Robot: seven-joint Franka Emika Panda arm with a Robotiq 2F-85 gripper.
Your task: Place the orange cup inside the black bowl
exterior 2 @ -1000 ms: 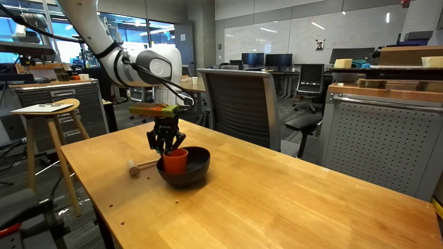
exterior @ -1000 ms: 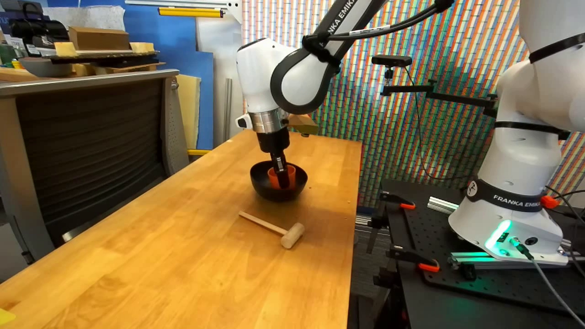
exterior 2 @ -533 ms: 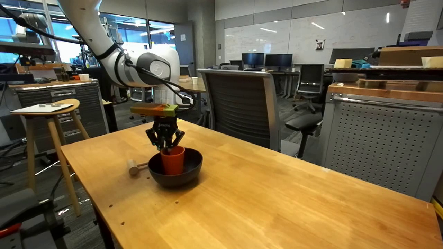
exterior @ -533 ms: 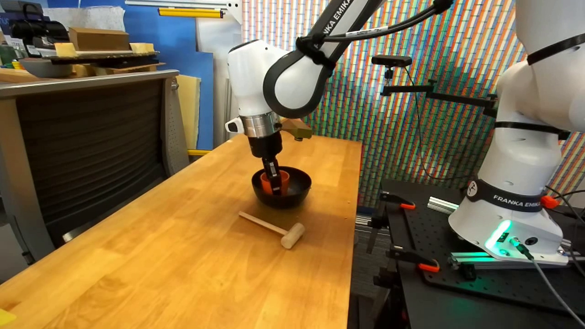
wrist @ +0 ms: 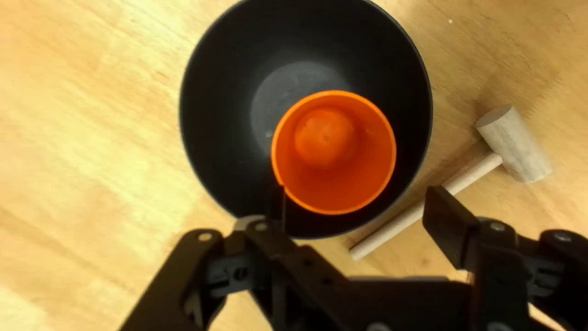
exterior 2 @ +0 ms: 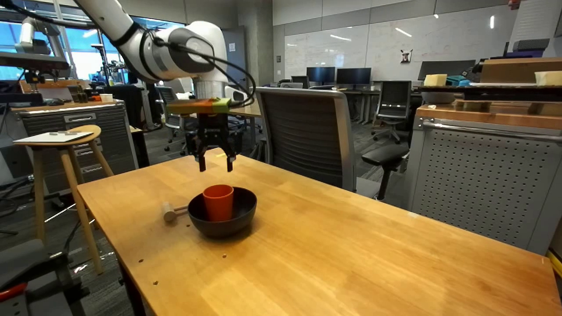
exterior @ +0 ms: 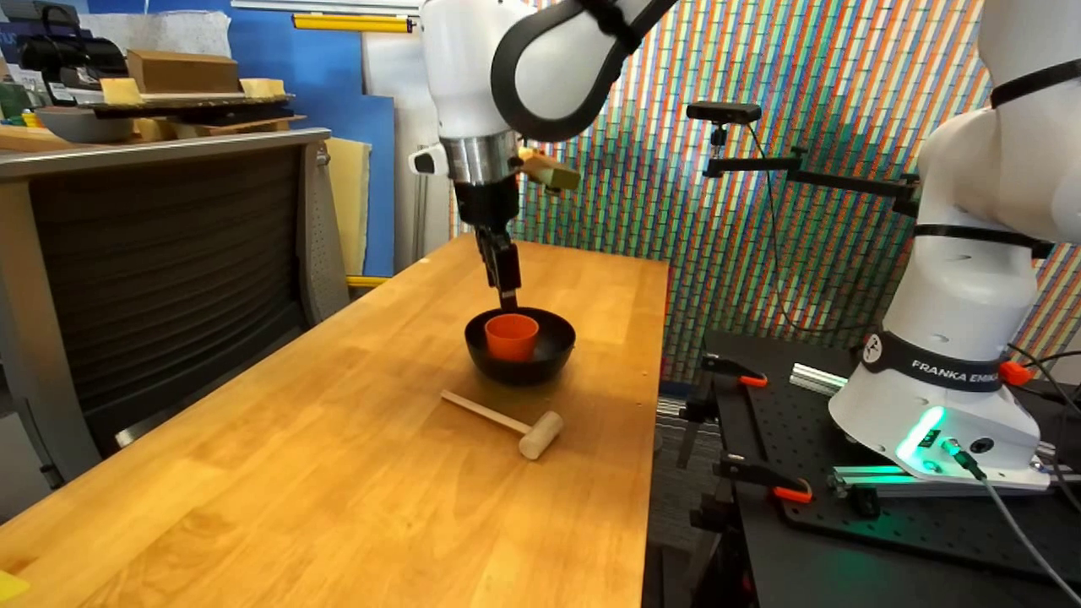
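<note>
Orange-red plastic cup (exterior 2: 218,205), small, plain and round, sits inside the wide, round black bowl (exterior 2: 221,230), down below the robot's two black fingers (exterior 2: 229,164). It looks upright, or nearly so, and it is only a little off the middle of the bowl. In an exterior view, the gripper (exterior 2: 216,166) hangs over the cup with its fingers spread wide. Nothing is between them, and clear air shows from their tips to the cup's rim. Below the fingers too, outside the bowl, a pale wooden mallet (wrist: 513,143) lies on the yellow-brown wooden table (exterior 2: 360,237). In the wrist view its handle (wrist: 390,230) runs under one finger.

I think the cup is where the task wants it, so the step in hand should be the last one: leaving it alone. The next move calls for going up and away from the cup, with the fingers wide apart, so they do not knock the cup or tip the bowl.
</note>
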